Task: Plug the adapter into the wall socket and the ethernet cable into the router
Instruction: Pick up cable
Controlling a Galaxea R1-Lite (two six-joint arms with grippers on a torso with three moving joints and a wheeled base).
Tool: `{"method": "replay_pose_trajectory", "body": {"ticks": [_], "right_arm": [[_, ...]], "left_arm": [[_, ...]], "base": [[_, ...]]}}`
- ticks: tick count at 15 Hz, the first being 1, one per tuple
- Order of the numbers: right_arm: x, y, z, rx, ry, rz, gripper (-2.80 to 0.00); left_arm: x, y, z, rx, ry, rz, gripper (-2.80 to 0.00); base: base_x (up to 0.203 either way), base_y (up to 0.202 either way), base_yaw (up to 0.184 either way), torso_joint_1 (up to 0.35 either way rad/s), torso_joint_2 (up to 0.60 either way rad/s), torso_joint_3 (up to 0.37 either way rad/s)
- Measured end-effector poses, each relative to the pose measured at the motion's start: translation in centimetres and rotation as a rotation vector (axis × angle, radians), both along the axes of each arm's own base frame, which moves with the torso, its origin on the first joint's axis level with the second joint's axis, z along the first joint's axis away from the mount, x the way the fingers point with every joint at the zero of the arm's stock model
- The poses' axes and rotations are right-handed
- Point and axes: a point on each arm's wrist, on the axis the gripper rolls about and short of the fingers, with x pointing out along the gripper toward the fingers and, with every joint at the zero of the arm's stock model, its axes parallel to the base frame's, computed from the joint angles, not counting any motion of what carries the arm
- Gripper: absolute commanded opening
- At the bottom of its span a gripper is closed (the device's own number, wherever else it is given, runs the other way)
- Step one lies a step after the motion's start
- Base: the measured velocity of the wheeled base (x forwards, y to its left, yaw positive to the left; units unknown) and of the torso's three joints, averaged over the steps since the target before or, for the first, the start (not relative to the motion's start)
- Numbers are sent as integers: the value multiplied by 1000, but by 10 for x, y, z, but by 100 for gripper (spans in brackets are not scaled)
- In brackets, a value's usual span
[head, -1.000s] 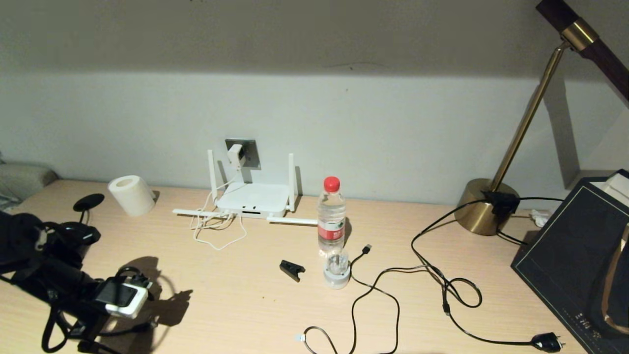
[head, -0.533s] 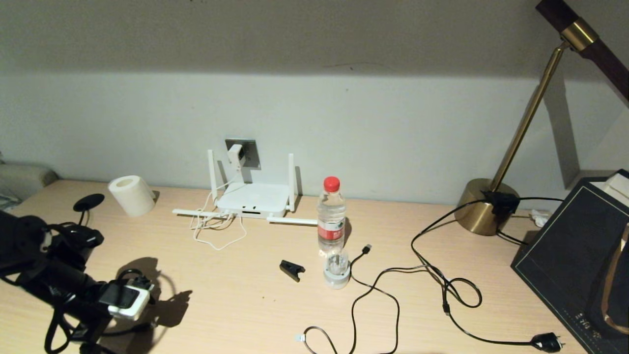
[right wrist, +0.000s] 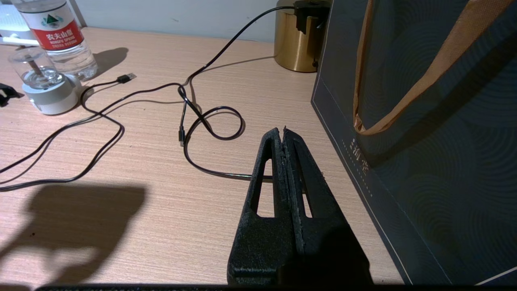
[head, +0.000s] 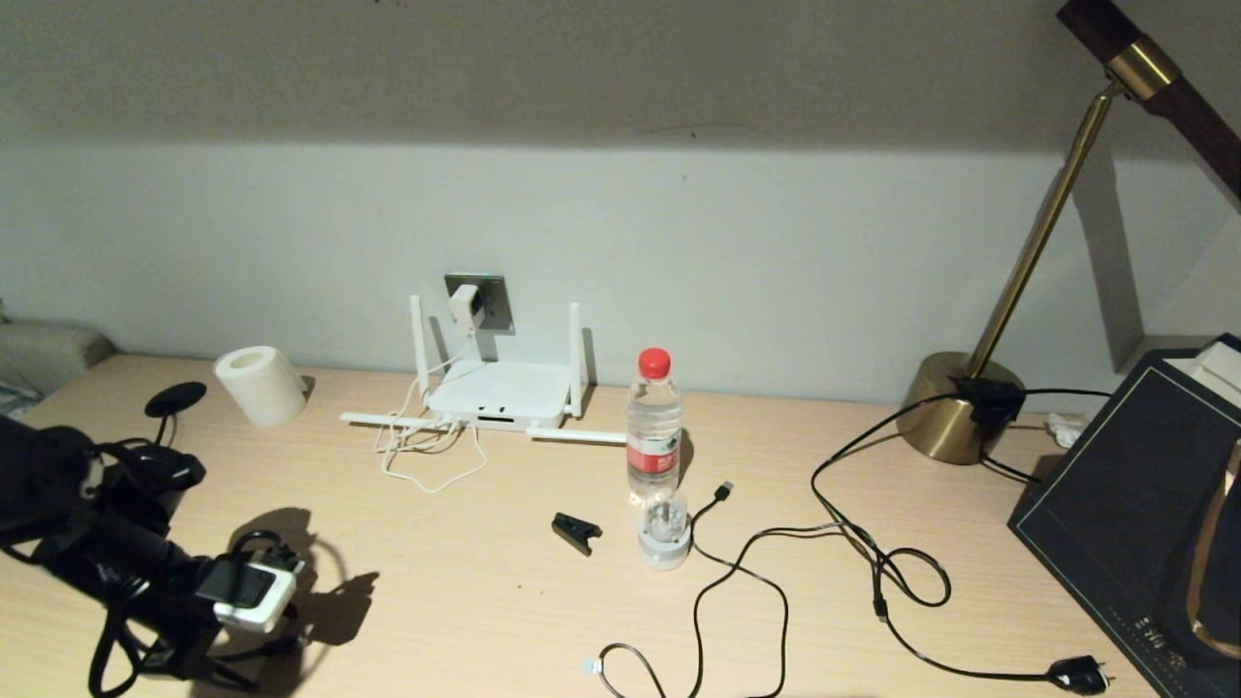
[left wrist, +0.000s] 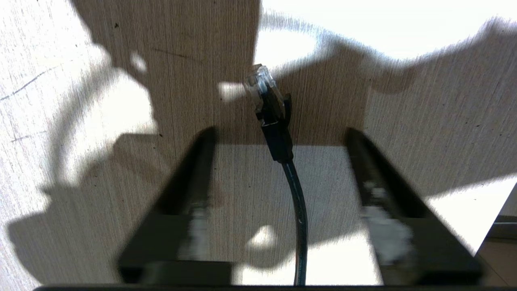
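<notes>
Ethernet cable [left wrist: 288,173] lies on the table [head: 465,582] at the far left, its clear clip plug between the fingers [left wrist: 190,190] of the left gripper [left wrist: 278,137], which stand apart on either side without touching it. Farther right, at the wall, the adapter [head: 464,305] sits in the wall socket [head: 490,296], its white cord dropping to the router [head: 499,393] just below. On the right, the right gripper [right wrist: 282,135] hovers over the table beside a dark bag [right wrist: 424,121], its fingers pressed together and holding nothing.
</notes>
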Motion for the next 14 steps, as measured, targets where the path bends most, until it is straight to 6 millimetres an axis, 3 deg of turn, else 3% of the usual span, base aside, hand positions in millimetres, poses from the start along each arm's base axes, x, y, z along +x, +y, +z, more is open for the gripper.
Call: {"method": "replay_pose_trajectory", "body": {"ticks": [10,14], "right_arm": [[0,0,0,0,0,0,-280],[0,0,0,0,0,0,-280]], "left_arm": [[-1,0,3,4,-10,2,-280],[-2,-7,28,-53,-72,28,-280]], "base": [[0,0,0,0,0,0],[0,0,0,0,0,0]]}}
